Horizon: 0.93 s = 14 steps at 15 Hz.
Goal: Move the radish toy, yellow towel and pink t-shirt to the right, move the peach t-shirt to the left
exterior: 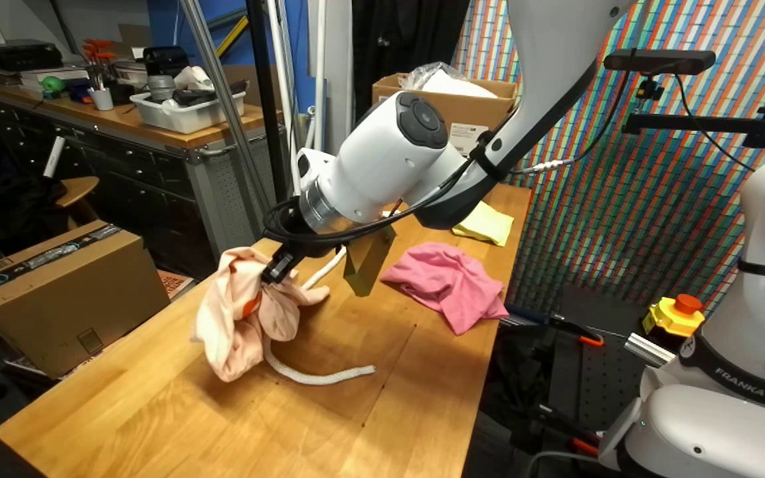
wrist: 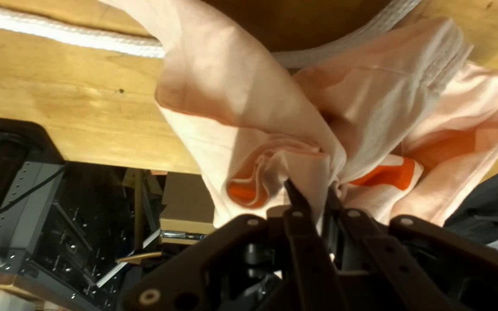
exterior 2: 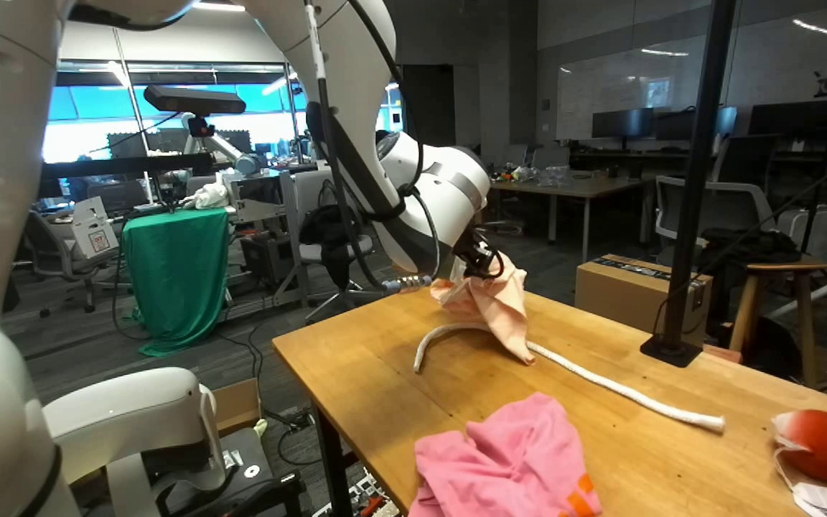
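Observation:
My gripper [wrist: 309,188] is shut on a bunched fold of the peach t-shirt [wrist: 240,77]. In both exterior views the gripper [exterior: 275,267] [exterior 2: 484,264] holds the peach t-shirt [exterior: 230,325] [exterior 2: 505,301] by its upper part, and the cloth hangs down over the table. I cannot tell if its lowest tip touches the wood. The pink t-shirt [exterior: 445,279] lies crumpled on the table, also in an exterior view [exterior 2: 507,459]. The yellow towel [exterior: 487,224] lies behind it. The radish toy [exterior 2: 826,445], red with a white end, lies at the right in an exterior view.
A white rope [exterior: 316,378] [exterior 2: 622,391] [wrist: 80,36] lies on the table, partly hidden by the peach t-shirt. A black post [exterior 2: 701,158] stands on the table's edge. A cardboard box [exterior: 449,106] is at the table's far end; another box [exterior: 77,299] is on the floor.

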Motion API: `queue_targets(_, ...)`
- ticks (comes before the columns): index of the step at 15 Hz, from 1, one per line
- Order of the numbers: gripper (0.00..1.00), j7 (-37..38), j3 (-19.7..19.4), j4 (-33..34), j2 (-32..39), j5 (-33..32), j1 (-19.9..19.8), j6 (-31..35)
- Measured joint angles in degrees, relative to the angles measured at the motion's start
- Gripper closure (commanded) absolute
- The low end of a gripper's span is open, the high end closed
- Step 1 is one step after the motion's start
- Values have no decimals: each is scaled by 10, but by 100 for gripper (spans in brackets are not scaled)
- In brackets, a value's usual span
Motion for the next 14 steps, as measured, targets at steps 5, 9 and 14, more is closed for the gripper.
queue_targets(5,95,-59,36,-48,22,36,-35,80)
queue_targets(9,95,-106,91,-85,50,54,-80,106)
queue_targets(14,95,-214,168,-106,53,169,-149,72)
